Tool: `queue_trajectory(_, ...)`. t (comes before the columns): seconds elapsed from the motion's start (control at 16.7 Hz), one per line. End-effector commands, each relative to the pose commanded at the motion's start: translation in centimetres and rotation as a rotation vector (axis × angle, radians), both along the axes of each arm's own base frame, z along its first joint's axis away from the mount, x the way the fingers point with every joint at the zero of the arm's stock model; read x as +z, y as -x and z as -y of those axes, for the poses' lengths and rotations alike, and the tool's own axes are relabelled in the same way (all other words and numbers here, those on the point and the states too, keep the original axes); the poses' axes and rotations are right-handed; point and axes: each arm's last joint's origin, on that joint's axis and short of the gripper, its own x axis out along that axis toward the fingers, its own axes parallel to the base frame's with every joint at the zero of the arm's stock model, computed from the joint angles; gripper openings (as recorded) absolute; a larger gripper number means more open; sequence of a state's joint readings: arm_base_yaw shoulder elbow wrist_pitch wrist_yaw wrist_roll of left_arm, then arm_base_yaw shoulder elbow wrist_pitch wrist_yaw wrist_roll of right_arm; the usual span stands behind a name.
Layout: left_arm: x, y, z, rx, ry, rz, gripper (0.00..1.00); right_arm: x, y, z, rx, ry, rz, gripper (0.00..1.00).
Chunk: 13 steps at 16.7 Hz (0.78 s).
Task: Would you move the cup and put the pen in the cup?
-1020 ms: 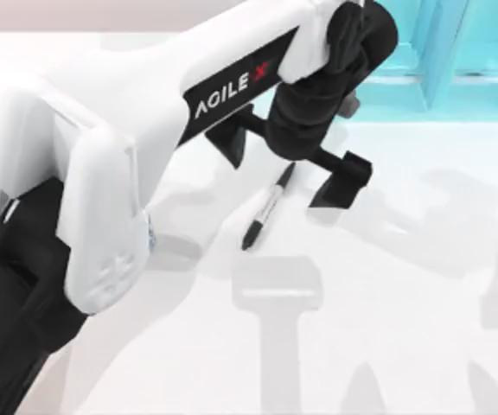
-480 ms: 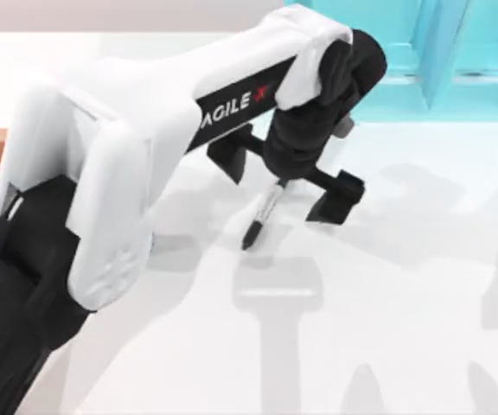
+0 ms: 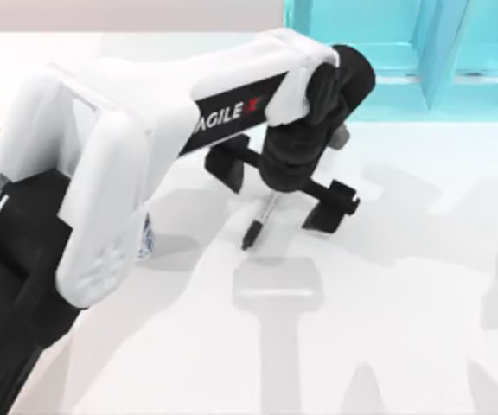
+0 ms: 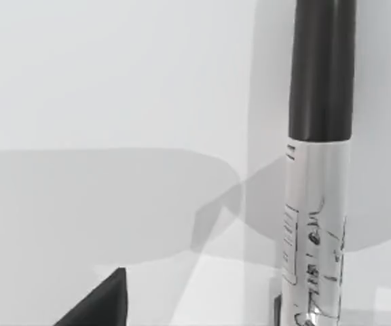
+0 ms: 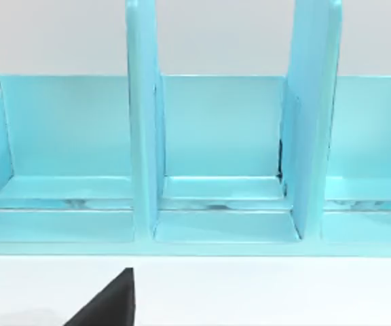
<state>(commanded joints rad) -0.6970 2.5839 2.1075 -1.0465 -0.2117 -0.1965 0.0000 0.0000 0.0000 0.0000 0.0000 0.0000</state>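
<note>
The white table (image 3: 422,285) takes up most of the top view, crossed by grey shadows; along its far edge, toward the right, stands a turquoise rack (image 3: 405,52) with upright dividers, and the right wrist view looks straight into its compartments (image 5: 219,136), three open bays set side by side with pale floors.

The left arm (image 3: 119,156), white-shelled with a black base and the AgileX lettering on its forearm, reaches from the lower left of the top view across to the middle of the table; its black wrist hangs directly over the far end of the pen. The left gripper (image 3: 279,186) is spread wide, one finger (image 3: 228,166) on the left side of the pen and the other on the right, both apart from it (the barrel lies in the gap between them, not pinched).

The pen (image 3: 258,220) lies flat on the table near the centre, slanting from upper right to lower left, its pointed black end toward the lower left and its upper end hidden beneath the wrist; in the left wrist view the pen (image 4: 318,170) runs up the picture, black section above a silver barrel with dark printing, a black fingertip (image 4: 100,302) showing well to one side of it.

A black fingertip of the right gripper (image 5: 107,302) shows before the rack; I cannot tell whether that gripper is spread or pressed together.
</note>
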Motion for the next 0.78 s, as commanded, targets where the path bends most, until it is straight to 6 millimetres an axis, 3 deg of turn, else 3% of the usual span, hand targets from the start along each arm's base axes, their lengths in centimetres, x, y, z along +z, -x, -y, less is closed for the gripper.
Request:
queue_trajectory(0.12, 0.0, 0.0, 0.0, 0.0, 0.0, 0.0, 1.0, 0.0, 0.0, 0.0, 0.0, 0.0, 0.0, 1.0)
queue_trajectory(0.78, 0.0, 0.0, 0.0, 0.0, 0.0, 0.0, 0.17, 0.0, 0.0, 0.0, 0.0, 0.0, 0.0, 1.0)
